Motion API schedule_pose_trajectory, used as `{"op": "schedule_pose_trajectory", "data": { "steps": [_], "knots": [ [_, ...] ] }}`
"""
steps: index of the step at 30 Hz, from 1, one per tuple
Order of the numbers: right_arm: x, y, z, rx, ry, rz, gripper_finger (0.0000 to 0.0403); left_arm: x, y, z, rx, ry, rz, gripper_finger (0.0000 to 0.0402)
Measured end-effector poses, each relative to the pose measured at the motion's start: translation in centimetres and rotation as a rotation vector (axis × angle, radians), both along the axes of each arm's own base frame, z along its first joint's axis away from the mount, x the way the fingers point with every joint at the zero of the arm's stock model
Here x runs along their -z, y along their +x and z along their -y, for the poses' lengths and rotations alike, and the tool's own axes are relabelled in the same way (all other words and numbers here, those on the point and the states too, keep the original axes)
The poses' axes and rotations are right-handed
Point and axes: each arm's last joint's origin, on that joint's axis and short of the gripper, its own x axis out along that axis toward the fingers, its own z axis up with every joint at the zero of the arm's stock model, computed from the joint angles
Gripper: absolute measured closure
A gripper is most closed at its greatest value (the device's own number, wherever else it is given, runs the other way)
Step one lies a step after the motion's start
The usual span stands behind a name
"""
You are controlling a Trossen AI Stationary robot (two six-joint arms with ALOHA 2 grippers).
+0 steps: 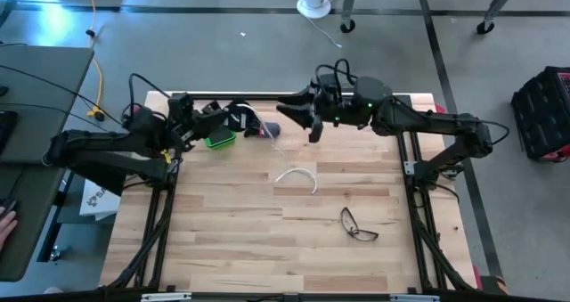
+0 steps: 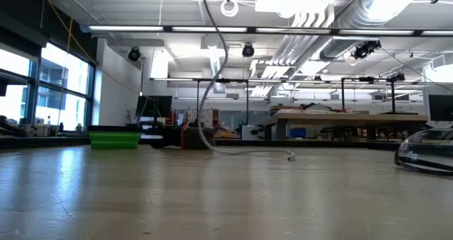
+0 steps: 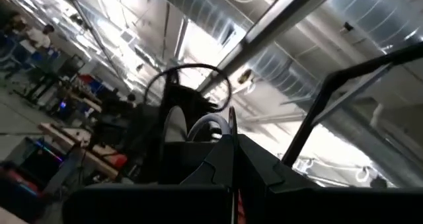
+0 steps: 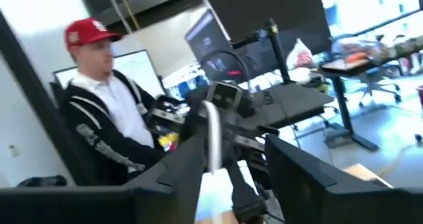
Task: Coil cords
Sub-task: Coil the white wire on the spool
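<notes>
On the wooden tabletop (image 1: pixel 223 248), seen from above, the left tool (image 1: pixel 239 118) sits at about ten o'clock near the far edge, beside a small green block (image 1: pixel 220 140) that lies just toward six o'clock of it. In the left wrist view its dark fingers (image 3: pixel 198 161) press together around a pale loop of the white cord (image 1: pixel 298 176), so it is closed on the cord. From there the cord trails toward the tabletop's centre, where a curved white length lies flat, ending near four o'clock of the tools. The low view shows the cord rising from the surface up out of the picture. The right tool (image 1: pixel 298 117) hovers at about twelve o'clock, just beside the left one; its fingers (image 4: pixel 178 178) flank the cord, but I cannot tell whether they clamp it. A pair of glasses (image 1: pixel 358 225) rests toward five o'clock, well apart. A person in a red cap (image 4: pixel 89 32) stands beyond the tabletop.
</notes>
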Motion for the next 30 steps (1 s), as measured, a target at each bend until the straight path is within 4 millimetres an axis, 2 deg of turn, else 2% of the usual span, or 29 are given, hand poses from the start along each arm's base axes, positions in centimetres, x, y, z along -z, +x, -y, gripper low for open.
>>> {"op": "schedule_pose_trajectory", "data": {
  "steps": [2,4,6,10,15,23,30],
  "knots": [
    [0.2,0.0,0.1,0.026,0.009,-0.019,0.0300,-0.5,0.2,-0.2,-0.005,0.005,0.007,0.0401],
    [0.5,0.1,0.0,0.071,0.019,-0.051,0.0364,-0.7,0.5,-0.4,0.008,0.021,-0.010,0.0401],
    [0.7,0.0,0.1,0.118,0.020,-0.076,0.0389,-0.7,0.7,-0.5,0.039,0.034,-0.037,0.0401],
    [0.9,-0.2,0.4,0.101,0.028,-0.116,0.0400,-0.6,0.9,-0.7,0.102,0.059,-0.125,0.0401],
    [2.8,0.1,0.1,0.038,0.050,-0.278,0.0402,-0.3,1.6,-1.4,0.155,0.078,-0.223,0.0401],
    [2.7,0.0,0.0,-0.001,0.075,-0.272,0.0403,0.0,1.9,-3.0,0.145,0.073,-0.243,0.0401],
    [3.6,1.5,0.2,0.017,0.083,-0.258,0.0403,0.1,2.1,-4.0,0.109,0.046,-0.244,0.0401]
  ]
}}
